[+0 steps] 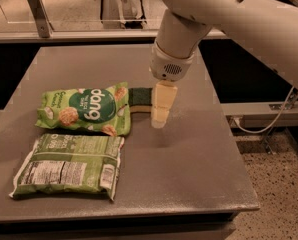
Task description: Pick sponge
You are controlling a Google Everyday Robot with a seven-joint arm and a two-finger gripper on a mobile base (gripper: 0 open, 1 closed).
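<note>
The gripper (159, 116) hangs at the sponge's (140, 97) three o'clock end; open or closed, I cannot tell. A sealed dang bag (84, 110) lies at the sponge's nine o'clock, with a second bag (69, 165) at that one's six.

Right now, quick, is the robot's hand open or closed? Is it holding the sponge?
Gripper: pointing down at the right end of the sponge; whether it is open, closed or holding the sponge cannot be told.
</note>
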